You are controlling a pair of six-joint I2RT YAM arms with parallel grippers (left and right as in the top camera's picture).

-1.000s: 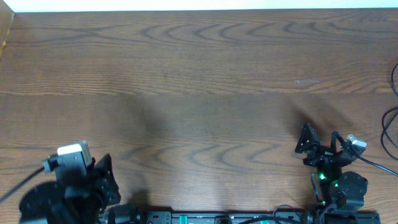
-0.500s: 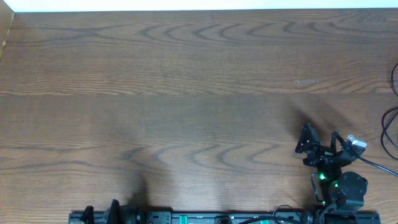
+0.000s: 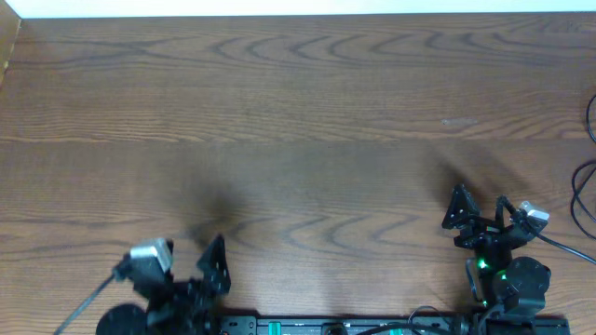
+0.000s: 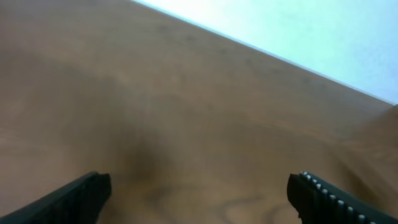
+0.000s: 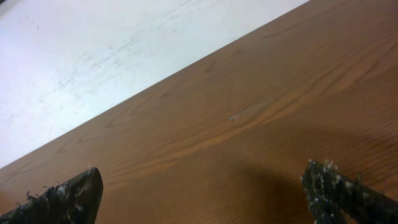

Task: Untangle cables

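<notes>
Thin black cable loops (image 3: pixel 585 191) show only at the table's right edge, mostly cut off by the frame; no plug ends or white section are visible. My right gripper (image 3: pixel 480 206) stands open near the front right, left of those loops and apart from them. The right wrist view shows its fingertips wide apart around the gripper centre (image 5: pixel 202 180), over bare wood. My left gripper (image 3: pixel 203 265) is raised at the front left. In the blurred left wrist view it is open (image 4: pixel 199 190), with nothing between its fingers.
The brown wooden table (image 3: pixel 298 112) fills the overhead view, with a white wall strip along its far edge (image 3: pixel 298 7). The arm bases and a black rail (image 3: pixel 326 326) line the front edge. A thicker black camera lead (image 3: pixel 559 247) runs right from my right wrist.
My left arm swung from the far front left corner, dropped out of the overhead view, and has come back in further right. The right arm has not moved.
</notes>
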